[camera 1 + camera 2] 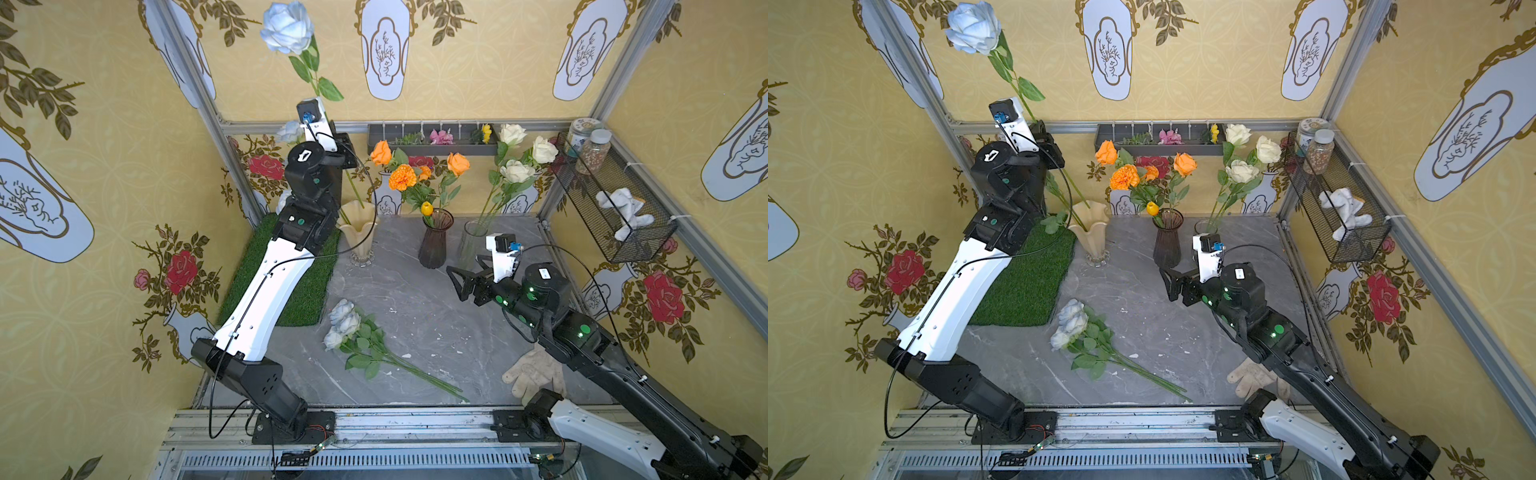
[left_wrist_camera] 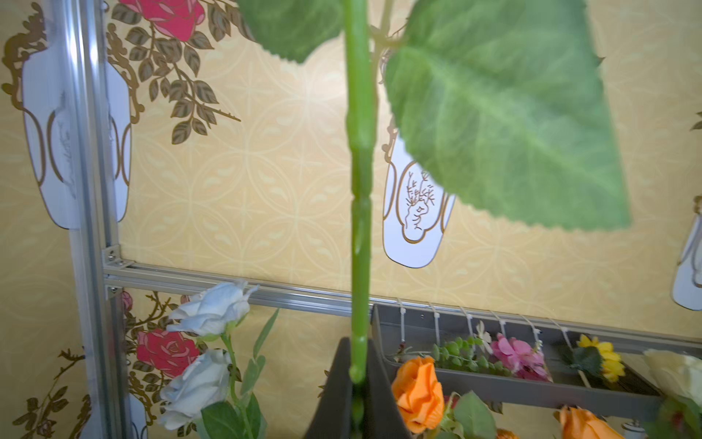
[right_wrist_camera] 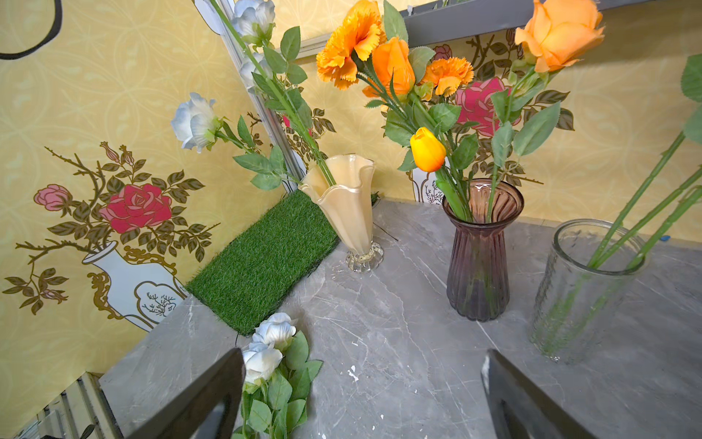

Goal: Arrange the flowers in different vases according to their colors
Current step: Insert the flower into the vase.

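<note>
Left pincer (image 2: 357,376), clamped on the green stem of a pale blue rose (image 1: 286,27), with the bloom high at 11 o'clock and the stem slanting down to the mouth of the cream ruffled vase (image 1: 359,237). Right pincer (image 1: 456,284), jaws spread wide and empty, hovers at 3 o'clock near the purple vase (image 1: 434,245) of orange flowers (image 1: 402,176) and the clear cylinder (image 1: 471,245) of cream roses (image 1: 517,170). Three loose blue-white roses (image 1: 345,324) lie on the tabletop (image 1: 415,316) at 7 o'clock.

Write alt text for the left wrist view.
The left claw grips a long green flower stem bearing a broad green leaf. Behind it, pale blue-white roses and orange roses stand against yellow patterned wallpaper.
</note>
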### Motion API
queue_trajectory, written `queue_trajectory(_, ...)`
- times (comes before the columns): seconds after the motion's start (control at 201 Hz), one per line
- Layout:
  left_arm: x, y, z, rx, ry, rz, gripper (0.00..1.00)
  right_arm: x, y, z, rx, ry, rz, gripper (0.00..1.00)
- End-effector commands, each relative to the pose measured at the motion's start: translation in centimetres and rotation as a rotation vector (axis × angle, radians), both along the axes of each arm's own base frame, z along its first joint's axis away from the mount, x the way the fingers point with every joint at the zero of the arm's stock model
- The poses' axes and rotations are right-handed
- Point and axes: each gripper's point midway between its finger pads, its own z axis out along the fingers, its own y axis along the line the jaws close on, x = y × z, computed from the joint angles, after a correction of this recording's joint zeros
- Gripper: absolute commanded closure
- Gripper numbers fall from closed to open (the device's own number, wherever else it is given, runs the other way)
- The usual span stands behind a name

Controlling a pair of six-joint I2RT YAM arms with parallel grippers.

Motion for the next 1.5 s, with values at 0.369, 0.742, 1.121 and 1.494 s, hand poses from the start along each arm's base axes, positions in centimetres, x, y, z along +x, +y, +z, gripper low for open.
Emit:
queue_trajectory(0.369,8.4,1.2,-10.3,-0.112,0.153,-0.114,1.0,1.6,2.0,1.1,0.0,-0.014,0.037,0.03)
queue_trajectory(0.742,6.9,0.0,-12.4,-0.214,0.229,-0.217,0.0,1.9,1.6,1.2,0.009,0.018,-0.001,0.03)
queue_trajectory(1.121,-0.5,-2.8,-9.7,-0.424,0.25,-0.366,0.0,0.2,0.0,1.5,-0.013,0.109,-0.025,0.03)
queue_trajectory(1.494,-6.3,-2.8,-9.2,-0.516,0.274,-0.397,0.0,-2.9,1.3,-1.8,-0.069,0.338,0.12,0.03)
